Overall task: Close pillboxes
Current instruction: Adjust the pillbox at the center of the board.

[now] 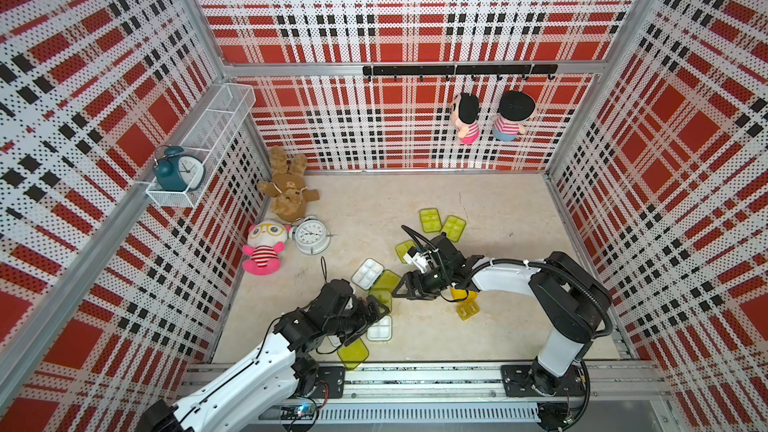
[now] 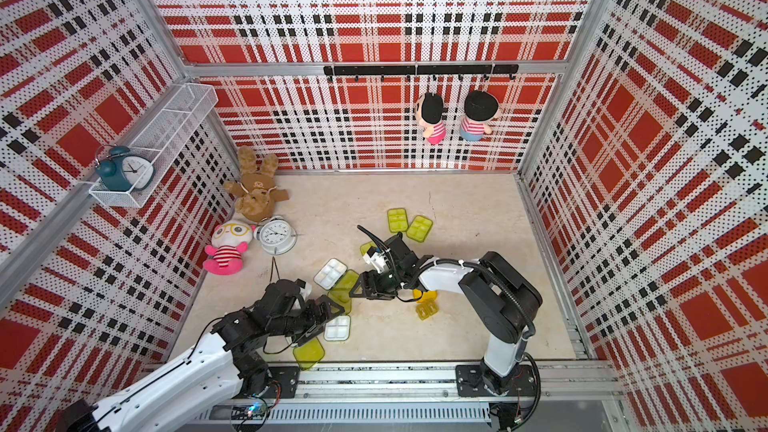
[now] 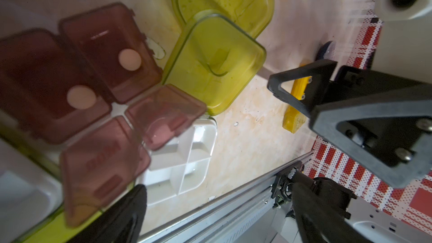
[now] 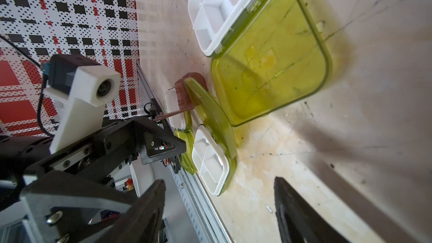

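Jaws both empty. L gripper spread full-wide beside brown pillbox, flaps up; R gripper parted near lime lid. I see open white trays close by, two shut pillboxes farther back.

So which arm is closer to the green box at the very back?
The right. The right tool hangs in front of the green box, with that arm's camera end close beside it. The left tool is farther forward, by the open white tray.

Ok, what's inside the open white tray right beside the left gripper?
White tray: bare divided compartments, no pills visible. The brown pillbox overlaps one corner in the left wrist view, hiding that part.
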Tool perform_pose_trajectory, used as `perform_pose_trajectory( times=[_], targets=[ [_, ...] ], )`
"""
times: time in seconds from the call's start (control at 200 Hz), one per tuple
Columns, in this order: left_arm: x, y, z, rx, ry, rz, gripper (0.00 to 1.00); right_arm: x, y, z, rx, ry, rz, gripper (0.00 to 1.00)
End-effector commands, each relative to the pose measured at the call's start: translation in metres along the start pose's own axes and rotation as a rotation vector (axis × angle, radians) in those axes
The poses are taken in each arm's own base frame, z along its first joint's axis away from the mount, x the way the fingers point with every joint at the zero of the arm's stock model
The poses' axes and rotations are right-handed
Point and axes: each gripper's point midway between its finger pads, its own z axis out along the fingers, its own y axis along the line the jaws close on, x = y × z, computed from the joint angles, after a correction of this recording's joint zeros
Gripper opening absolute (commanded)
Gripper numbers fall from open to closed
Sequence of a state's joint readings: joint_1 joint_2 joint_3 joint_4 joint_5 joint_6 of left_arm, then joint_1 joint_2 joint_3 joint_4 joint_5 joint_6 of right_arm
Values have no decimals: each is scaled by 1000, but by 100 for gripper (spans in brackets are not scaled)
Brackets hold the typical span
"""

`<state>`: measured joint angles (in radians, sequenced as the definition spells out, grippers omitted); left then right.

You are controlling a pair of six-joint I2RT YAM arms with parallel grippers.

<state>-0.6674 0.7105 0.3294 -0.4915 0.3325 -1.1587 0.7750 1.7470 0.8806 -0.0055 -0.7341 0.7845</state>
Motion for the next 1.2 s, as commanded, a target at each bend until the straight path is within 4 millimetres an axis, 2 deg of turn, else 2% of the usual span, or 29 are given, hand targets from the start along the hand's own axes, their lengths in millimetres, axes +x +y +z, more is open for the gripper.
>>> perform_pose_trajectory(
  times=[0.0, 0.311, 0.561, 0.772, 0.962, 1.102, 1.192],
  targets=[
    [-6, -5, 5, 6, -23, 62, 98, -5, 12, -12, -8, -47, -31, 76],
    [-6, -3, 14, 0, -14, 74, 98, -2, 7, -21, 9, -70, -22, 76],
    [-3, -22, 27, 47, -14, 83, 98, 0, 5, -33, 18, -90, -23, 77],
    [4, -52, 50, 61, 13, 149, 98, 9, -1, -50, 34, -115, -14, 77],
    [11, -93, 77, 68, 35, 247, 98, 17, -12, -75, 52, -171, 12, 77],
    [14, -120, 82, 94, 44, 288, 98, 24, -17, -94, 66, -213, 31, 77],
    [16, -124, 78, 101, 53, 292, 98, 25, -20, -103, 72, -238, 36, 78]
  ],
)
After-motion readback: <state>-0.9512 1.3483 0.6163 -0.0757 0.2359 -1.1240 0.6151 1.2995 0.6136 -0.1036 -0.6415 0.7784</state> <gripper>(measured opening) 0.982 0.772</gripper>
